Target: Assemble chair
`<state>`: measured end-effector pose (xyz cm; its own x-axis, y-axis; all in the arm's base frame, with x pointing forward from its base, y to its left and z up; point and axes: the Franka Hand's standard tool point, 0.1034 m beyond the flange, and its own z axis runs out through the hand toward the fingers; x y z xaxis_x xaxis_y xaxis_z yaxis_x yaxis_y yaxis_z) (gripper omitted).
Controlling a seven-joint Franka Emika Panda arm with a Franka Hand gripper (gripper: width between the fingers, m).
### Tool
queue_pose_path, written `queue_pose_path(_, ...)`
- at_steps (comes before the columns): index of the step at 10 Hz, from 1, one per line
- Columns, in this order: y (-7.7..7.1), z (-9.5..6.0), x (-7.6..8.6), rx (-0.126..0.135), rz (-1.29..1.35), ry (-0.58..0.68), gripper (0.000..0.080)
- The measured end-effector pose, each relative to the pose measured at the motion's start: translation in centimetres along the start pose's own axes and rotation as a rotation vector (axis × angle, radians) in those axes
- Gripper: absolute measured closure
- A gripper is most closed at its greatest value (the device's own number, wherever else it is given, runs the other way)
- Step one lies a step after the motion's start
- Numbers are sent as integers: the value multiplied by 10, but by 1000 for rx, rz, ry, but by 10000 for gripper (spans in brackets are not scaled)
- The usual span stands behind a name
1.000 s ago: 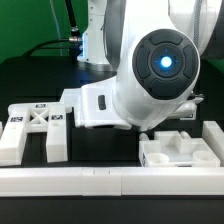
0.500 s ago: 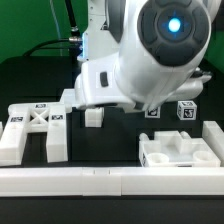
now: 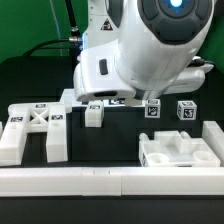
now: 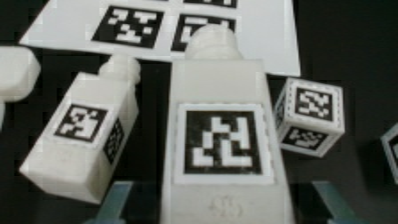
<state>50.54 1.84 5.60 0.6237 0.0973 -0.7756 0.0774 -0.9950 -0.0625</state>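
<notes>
Arm (image 3: pixel 150 60) has risen and pulled back over the last second. It no longer sits low over the middle of the counter (image 3: pixel 105 145), and a loose leg and two tagged cubes it was hiding now show.

Exterior view, its left to its right:
- X-braced frame (image 3: pixel 33 130): flat, just behind the border rail (image 3: pixel 100 182), untouched. Judged parked until other parts are ready.
- Loose leg (image 3: pixel 93 114): near the middle, apart from the frame.
- Arm body: blocks this camera's sight of the fingers.
- First cube (image 3: pixel 152 108) and second cube (image 3: pixel 186 110): side by side, not touching, tags facing the camera.
- Seat block (image 3: pixel 180 150): just behind the rail, recesses upward, probably so the sockets stay reachable.

Wrist view:
- The fingers (image 4: pixel 121 203) are clamped on the two flanks of the held leg (image 4: pixel 219 130). Its tag faces the camera.
- The grip is at one end, which leaves the narrowed tip free, likely for insertion.
- The held leg looks larger than its neighbours, so I judge it is off the counter. Unconfirmed.
- The marker board (image 4: pixel 178 25) lies beyond the tip.

No joined parts visible. Assembly judged early.
</notes>
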Motion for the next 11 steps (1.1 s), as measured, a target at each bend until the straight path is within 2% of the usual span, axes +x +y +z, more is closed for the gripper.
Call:
queue_pose_path(1, 3, -9, 7, -6, -2, 94, 509)
queue_pose_path(2, 2, -23, -4, -7, -2, 130, 509)
queue_pose_path(4, 0, -48, -6, -16, -4, 229, 509)
queue_pose_path(5, 1, -62, -3, -23, -4, 322, 509)
queue_pose_path(7, 3, -62, -1, -33, -2, 460, 509)
queue_pose_path(11, 7, -74, 8, -58, 3, 761, 509)
